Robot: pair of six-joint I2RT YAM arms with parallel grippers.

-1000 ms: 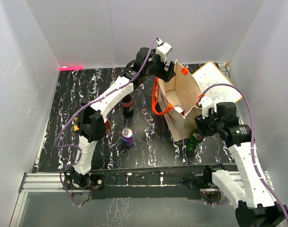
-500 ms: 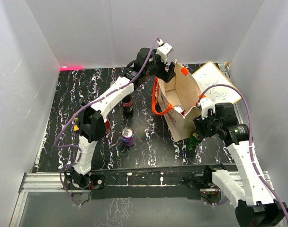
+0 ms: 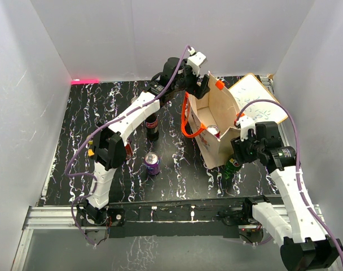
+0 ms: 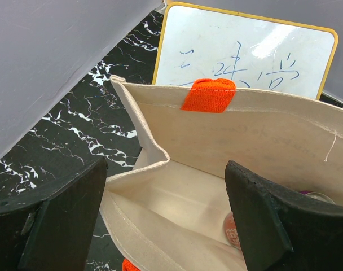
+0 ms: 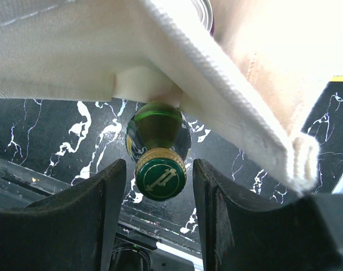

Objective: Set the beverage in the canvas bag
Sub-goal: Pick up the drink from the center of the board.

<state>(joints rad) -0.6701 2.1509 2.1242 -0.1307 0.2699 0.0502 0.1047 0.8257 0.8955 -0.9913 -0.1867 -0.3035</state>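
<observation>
1. The canvas bag (image 3: 216, 113) is standing open on the right half of the desk (image 3: 84, 113). The left fingers (image 3: 198, 84) are hanging released over its far-left rim, spread wide astride the canvas wall. By my reading, they are placed there to steady the bag and keep its mouth open.
2. The green bottle (image 3: 232, 168), the beverage in hand, is standing upright on the desk at the bag's near-right corner, right against the canvas. It is not yet in the bag.
3. The right fingers (image 3: 239, 150) are flanking the bottle's top, released, probably lining up to clench the neck for a lift.
4. A can (image 3: 212, 130) is already sitting inside the bag. A purple can (image 3: 152, 162) and a dark bottle (image 3: 152, 125) are waiting on the desk to the left.
5. The right wrist view is showing what the top view is hiding: slim gaps either side of the cap (image 5: 160, 178), and canvas overhanging the bottle's shoulder, which could snag a straight lift.
6. The left wrist view is showing the orange handle (image 4: 208, 95) up close and the writing on the whiteboard (image 4: 245, 53) beyond the bag.
</observation>
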